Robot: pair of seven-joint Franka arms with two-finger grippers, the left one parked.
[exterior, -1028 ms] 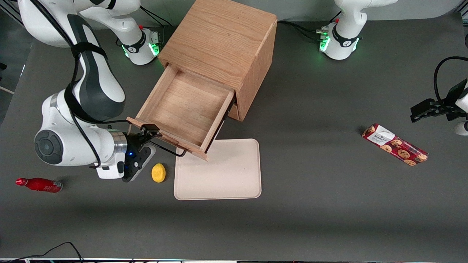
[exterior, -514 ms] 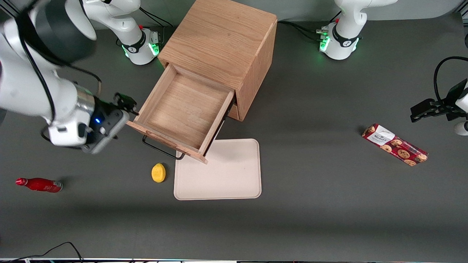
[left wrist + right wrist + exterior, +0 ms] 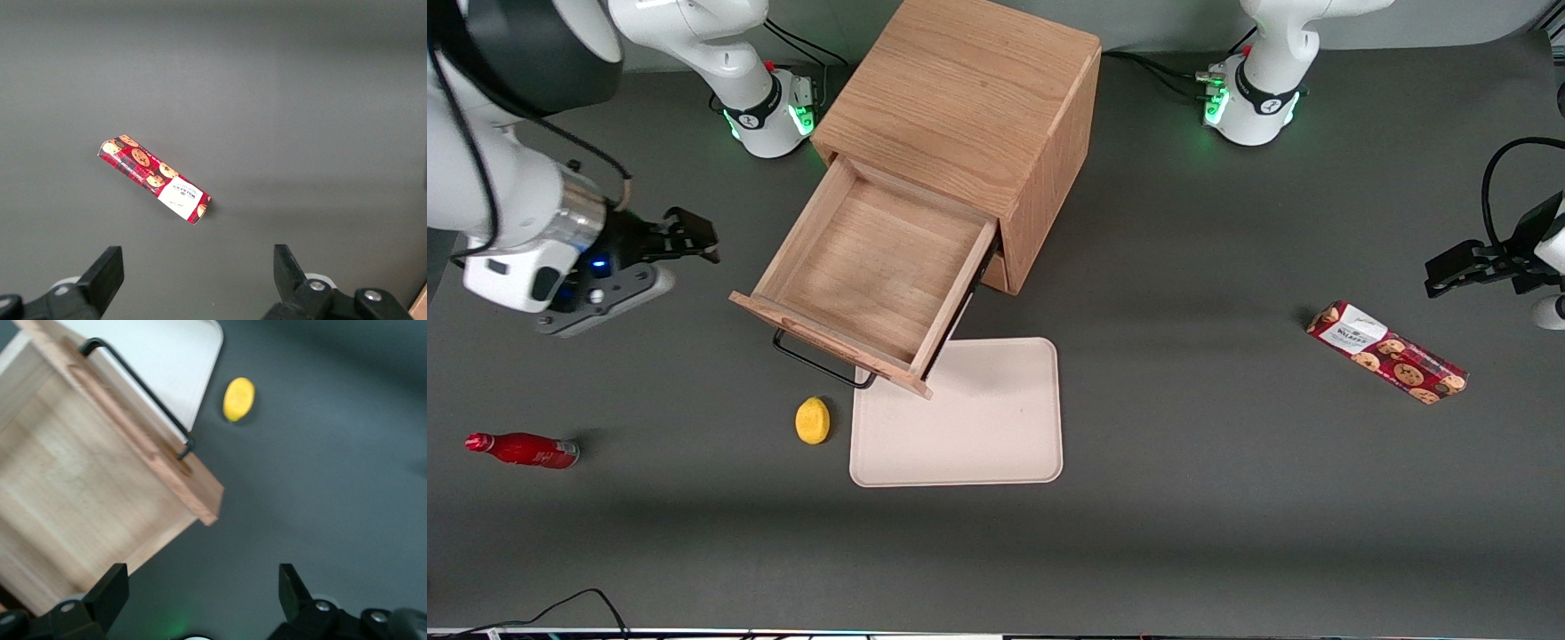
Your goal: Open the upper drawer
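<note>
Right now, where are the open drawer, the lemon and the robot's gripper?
Drawer [image 3: 871, 267], front view, on its bare wooden floor.
Lemon [image 3: 812, 420], front view, on its yellow middle.
Gripper [image 3: 691, 237], front view, between its open fingertips, beside the drawer, toward the working arm's end.

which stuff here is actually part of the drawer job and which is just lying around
Part of the job:
upper drawer, pulled out and empty
its bar handle
pincer, open, off the handle, toward the working arm's end

Just lying about:
lemon
tray
red bottle
cookie packet
</note>
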